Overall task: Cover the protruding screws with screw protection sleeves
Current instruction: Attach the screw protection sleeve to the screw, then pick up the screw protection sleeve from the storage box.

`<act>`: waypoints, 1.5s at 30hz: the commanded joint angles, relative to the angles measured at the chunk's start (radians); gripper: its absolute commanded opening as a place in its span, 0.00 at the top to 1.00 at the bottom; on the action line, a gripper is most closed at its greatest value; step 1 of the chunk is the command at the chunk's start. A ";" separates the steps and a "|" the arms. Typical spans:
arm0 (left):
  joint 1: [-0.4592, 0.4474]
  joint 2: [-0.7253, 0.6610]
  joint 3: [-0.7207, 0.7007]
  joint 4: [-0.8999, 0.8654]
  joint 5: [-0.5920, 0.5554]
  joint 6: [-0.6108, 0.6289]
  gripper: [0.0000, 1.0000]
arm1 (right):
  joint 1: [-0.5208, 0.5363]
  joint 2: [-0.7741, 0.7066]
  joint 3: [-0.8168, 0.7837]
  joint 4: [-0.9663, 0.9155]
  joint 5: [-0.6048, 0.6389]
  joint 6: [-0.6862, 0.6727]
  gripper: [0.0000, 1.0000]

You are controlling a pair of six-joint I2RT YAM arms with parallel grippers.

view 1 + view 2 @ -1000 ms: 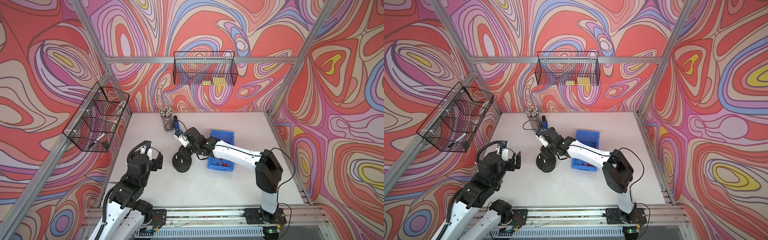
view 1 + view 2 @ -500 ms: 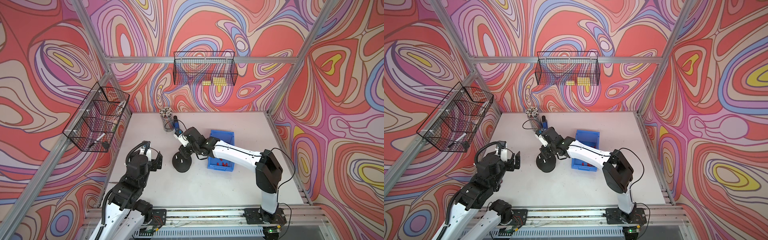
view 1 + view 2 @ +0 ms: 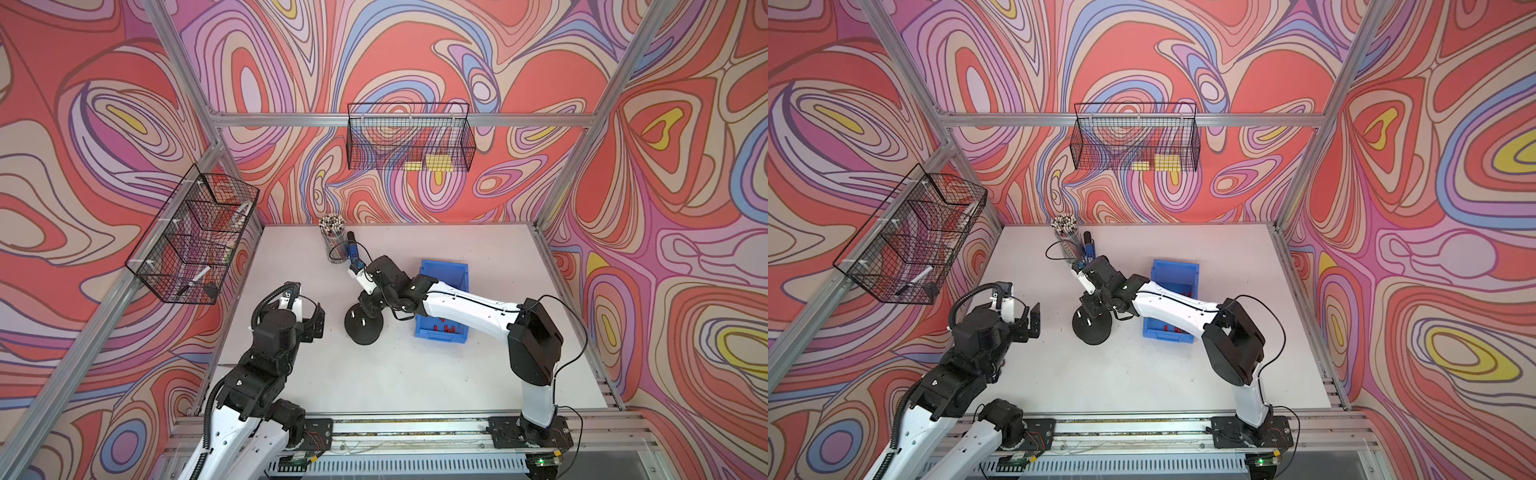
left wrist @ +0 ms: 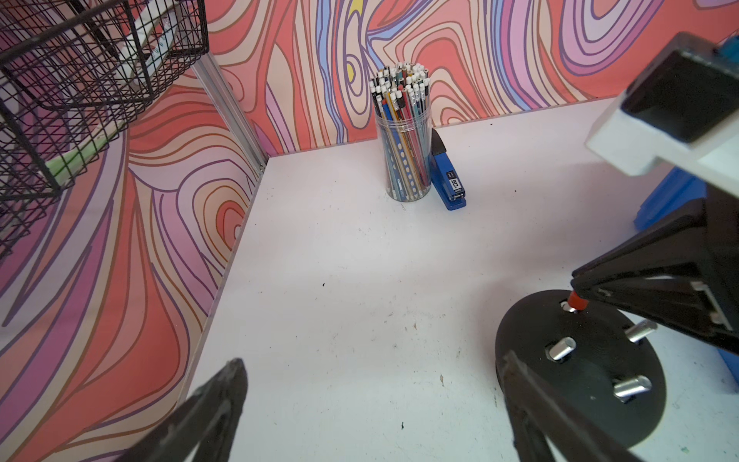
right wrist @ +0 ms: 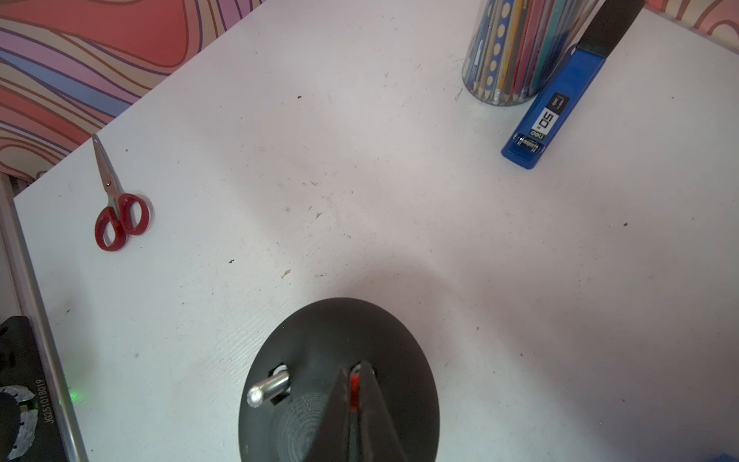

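**A:** What is the setting?

**B:** A white table point(image 3: 415, 374) enclosed by walls point(image 3: 395, 54) of swirling red, pink and blue. A black dome base point(image 3: 363, 328) sits near the middle. A blue bin point(image 3: 444, 268) stands just beside it, on the right arm's side.

**A:** Where are the protruding screws?

**B:** The protruding screws point(image 4: 562, 349) stand up from the base's top. Three are bare silver metal.

**A:** And the arms?

**B:** The right gripper point(image 5: 355, 380) is clamped on one red sleeve point(image 4: 577, 301), held at the fourth screw. How far it is seated cannot be told. More screw protection sleeves point(image 3: 445, 329) lie in the bin's near end. The left gripper point(image 4: 372, 360) hangs released, jaws wide, beside the base, touching nothing.

**A:** Anything else?

**B:** A pencil cup point(image 4: 404, 132) and a blue stapler point(image 4: 446, 176) stand together at the back. Red-handled scissors point(image 5: 118, 208) lie near a table edge.
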 commanded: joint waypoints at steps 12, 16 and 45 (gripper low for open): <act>0.004 0.011 -0.001 0.011 0.001 -0.008 0.01 | 0.006 -0.040 0.037 -0.011 0.053 0.045 0.77; 0.004 0.049 0.037 0.020 0.047 0.000 0.01 | 0.006 -0.101 0.047 -0.027 0.110 0.068 0.75; -0.115 0.707 0.419 0.306 0.633 0.110 0.11 | -0.196 -0.498 -0.220 -0.538 0.379 0.318 0.77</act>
